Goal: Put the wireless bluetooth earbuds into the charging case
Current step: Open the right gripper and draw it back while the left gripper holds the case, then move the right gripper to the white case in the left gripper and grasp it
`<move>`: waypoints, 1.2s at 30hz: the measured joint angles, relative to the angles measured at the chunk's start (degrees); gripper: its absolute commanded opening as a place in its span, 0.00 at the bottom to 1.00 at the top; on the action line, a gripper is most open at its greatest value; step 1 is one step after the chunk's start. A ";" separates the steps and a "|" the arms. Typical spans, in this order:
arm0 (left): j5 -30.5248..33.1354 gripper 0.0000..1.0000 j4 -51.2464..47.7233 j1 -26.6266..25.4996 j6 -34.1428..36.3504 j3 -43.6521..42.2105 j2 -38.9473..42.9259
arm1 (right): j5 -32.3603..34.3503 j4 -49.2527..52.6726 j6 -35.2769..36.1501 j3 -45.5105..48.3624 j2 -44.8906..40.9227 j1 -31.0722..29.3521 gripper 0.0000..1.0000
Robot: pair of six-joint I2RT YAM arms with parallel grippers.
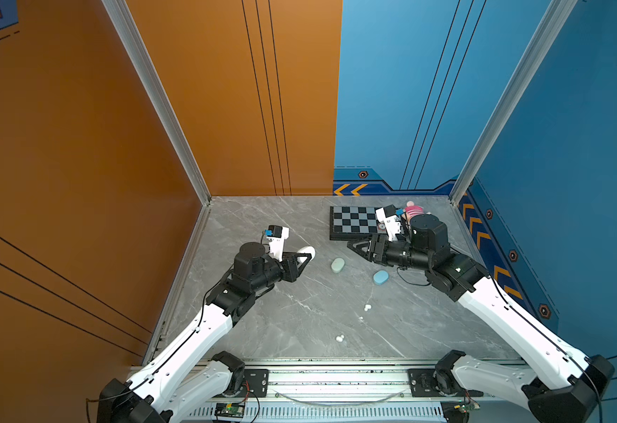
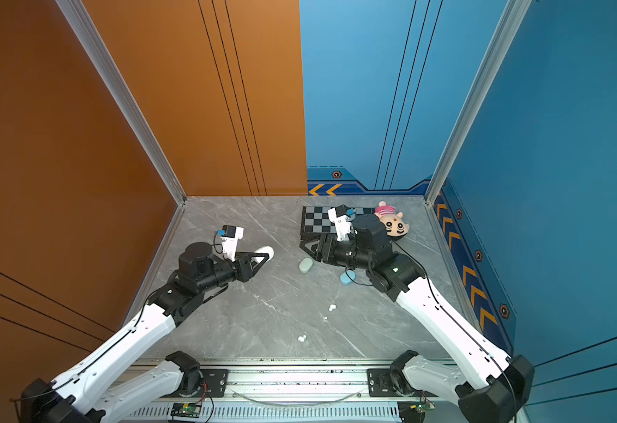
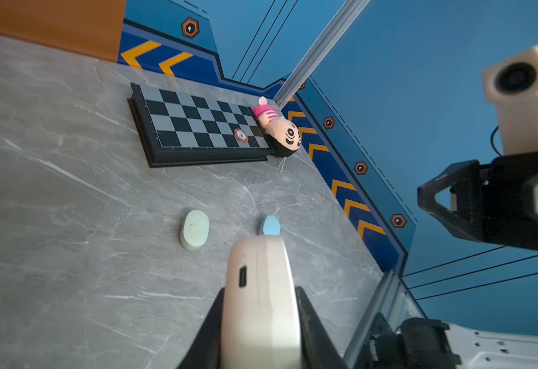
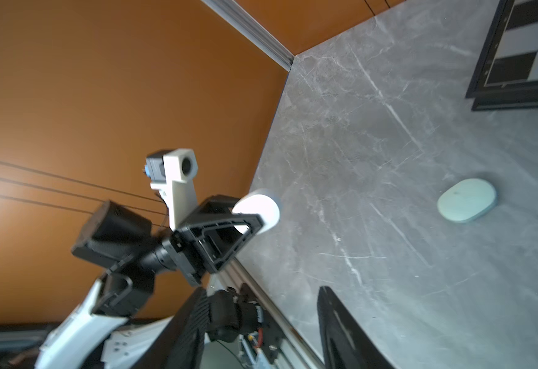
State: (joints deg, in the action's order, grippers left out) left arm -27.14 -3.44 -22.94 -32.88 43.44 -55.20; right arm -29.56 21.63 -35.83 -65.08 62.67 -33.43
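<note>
Currently: left gripper [image 1: 304,257] clamped on the closed white case [image 1: 309,251], clear of the table [image 1: 263,293] — opening it looks like the step in hand. The right gripper [image 1: 352,246] is spread and empty, near the chessboard. Loose earbuds [image 1: 367,307] lie near centre. Next: the right arm must pry the case open. Only the left wrist view shows its port [image 3: 243,276] and seam [image 3: 258,281].

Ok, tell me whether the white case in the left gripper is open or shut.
Shut. The white case, clamped in the left gripper, shows its lid seam as a thin closed line; no earbud wells visible.

Overhead stereo pair, two close wrist views
</note>
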 measured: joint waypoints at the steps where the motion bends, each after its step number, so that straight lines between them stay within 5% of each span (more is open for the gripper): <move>1: -2.75 0.15 -1.38 1.42 -1.25 0.52 -0.20 | 0.04 0.96 5.03 0.70 -1.25 -0.09 0.57; 7: -17.40 0.17 -4.55 4.20 -8.87 -0.13 0.35 | -2.75 3.52 31.85 6.97 -5.88 -1.18 0.60; 13: -27.58 0.18 -5.03 4.20 -13.97 -2.01 2.40 | -7.41 4.85 47.91 8.90 -5.79 -2.23 0.61; 24: -36.63 0.18 -5.18 3.85 -18.62 -2.16 0.79 | -9.31 2.51 55.36 6.80 -0.94 -9.88 0.60; 36: -38.84 0.18 -5.18 1.46 -17.62 -2.99 -3.32 | -9.94 -6.21 53.42 4.48 7.54 -12.04 0.61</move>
State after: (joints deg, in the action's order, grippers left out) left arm -65.98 -8.62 -21.47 -50.50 40.45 -58.52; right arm -39.51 15.42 17.58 -60.60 70.22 -45.47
